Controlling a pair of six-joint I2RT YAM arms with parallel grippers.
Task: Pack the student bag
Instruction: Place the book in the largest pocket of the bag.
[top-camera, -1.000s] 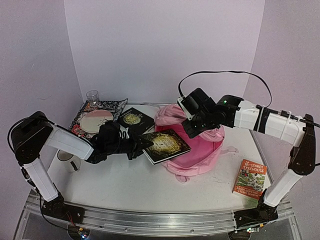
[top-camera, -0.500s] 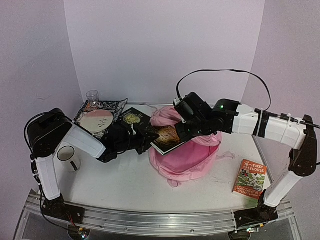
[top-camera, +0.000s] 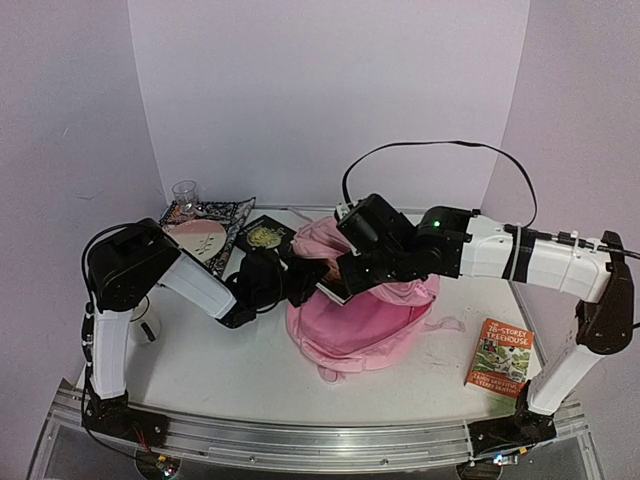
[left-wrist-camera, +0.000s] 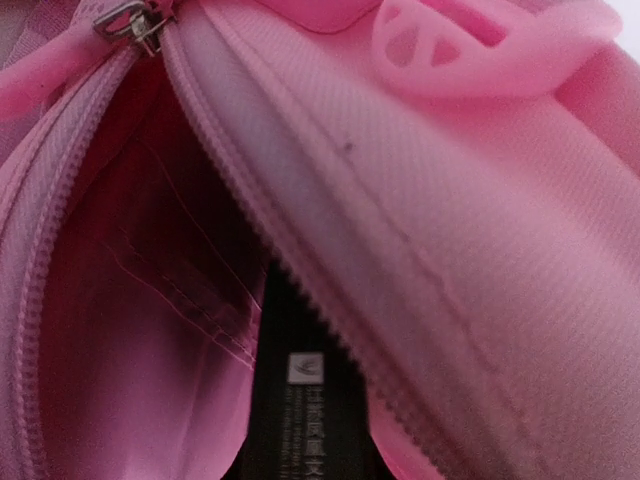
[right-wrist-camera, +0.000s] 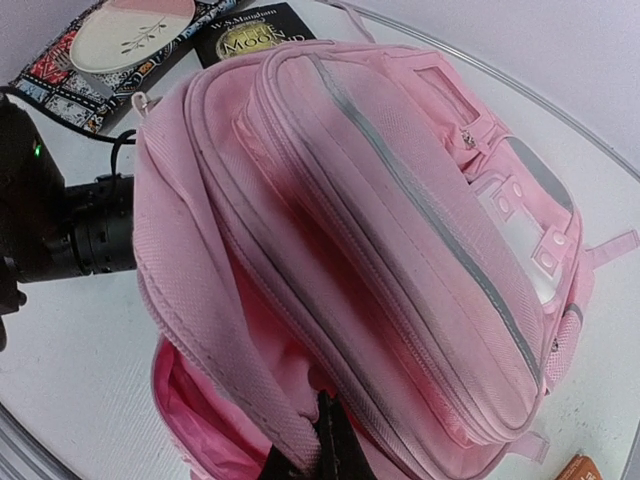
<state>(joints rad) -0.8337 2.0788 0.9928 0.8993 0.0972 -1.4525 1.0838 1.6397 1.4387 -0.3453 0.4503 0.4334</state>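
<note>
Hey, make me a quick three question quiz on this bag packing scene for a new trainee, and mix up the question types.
1. True or false: the orange paperback book lies on the white table, outside the soft pale-pink fabric backpack.
2. In the left wrist view, what sits in the backpack's unzipped mouth? A) a thin black book B) a glass C) a plate
3. Which gripper pinches the backpack's opening edge?
Key: 1 true; 2 A; 3 the right gripper.

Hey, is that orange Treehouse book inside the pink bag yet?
No, the orange Treehouse book lies on the table, apart from the student bag.
</note>
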